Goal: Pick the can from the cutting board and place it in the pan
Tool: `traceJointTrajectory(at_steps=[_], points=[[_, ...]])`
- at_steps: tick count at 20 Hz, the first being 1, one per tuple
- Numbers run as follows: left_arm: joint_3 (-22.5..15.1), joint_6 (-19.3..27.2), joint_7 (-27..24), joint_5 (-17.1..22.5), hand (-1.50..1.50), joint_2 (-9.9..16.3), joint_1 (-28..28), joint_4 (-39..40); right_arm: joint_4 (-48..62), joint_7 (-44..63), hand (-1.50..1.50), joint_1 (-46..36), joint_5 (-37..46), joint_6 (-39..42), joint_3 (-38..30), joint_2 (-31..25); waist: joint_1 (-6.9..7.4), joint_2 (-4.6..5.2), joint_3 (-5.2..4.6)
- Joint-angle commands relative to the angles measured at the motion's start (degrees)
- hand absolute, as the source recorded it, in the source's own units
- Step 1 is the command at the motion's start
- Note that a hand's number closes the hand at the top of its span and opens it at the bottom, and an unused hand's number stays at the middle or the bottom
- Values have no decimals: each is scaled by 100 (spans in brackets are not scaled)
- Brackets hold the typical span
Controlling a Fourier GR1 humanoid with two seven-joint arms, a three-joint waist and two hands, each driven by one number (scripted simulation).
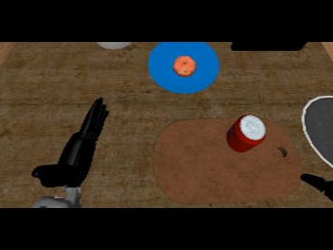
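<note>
**Can upright on the board, right robot hand low at the edge**

Nearest the viewer, just off the cutting board's (226, 161) right near corner, the right robot hand (327, 186) barely enters view; only a dark tip shows, so whether its fingers are spread or curled cannot be told. Left of the board and well apart from it, the left robot hand (86, 139) rests with fingers straight, pressed together and pointing away, holding nothing.

The can (247, 133) stands on the board's far right part, red-sided with a pale top, untouched. The pan (332, 139) lies just right of the board, its pale rim close to the board's edge and partly cut off by the view.

The likely risks: a hand coming in low from the near corner may strike the can's side and tip it, since it is narrow and upright, and it could then roll off the board. Carried too low, it may catch the pan's rim.

Beyond the board, a blue plate (184, 67) holds an orange item (185, 66). The bench (46, 93) is brown, wood-grained, with paler strips along its sides.
</note>
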Motion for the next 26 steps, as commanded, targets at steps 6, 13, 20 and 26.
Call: traceJointTrajectory(at_steps=[6,13,20,26], points=[[113,-187,-232,-11,0,13,-186,342,312,2092,-150,-1375,297,1299,713,-1009,153,47,-7],[-47,-108,137,-58,0,-98,-103,-52,1124,3205,-150,-2769,690,2367,1923,-695,239,36,0],[-43,88,423,-332,0,-279,-264,-41,1376,3727,-150,-2900,1704,2582,2463,405,30,8,6],[145,-196,420,-193,0,-54,355,-733,1770,3697,-150,-2885,2079,2935,2148,1048,40,0,8]])
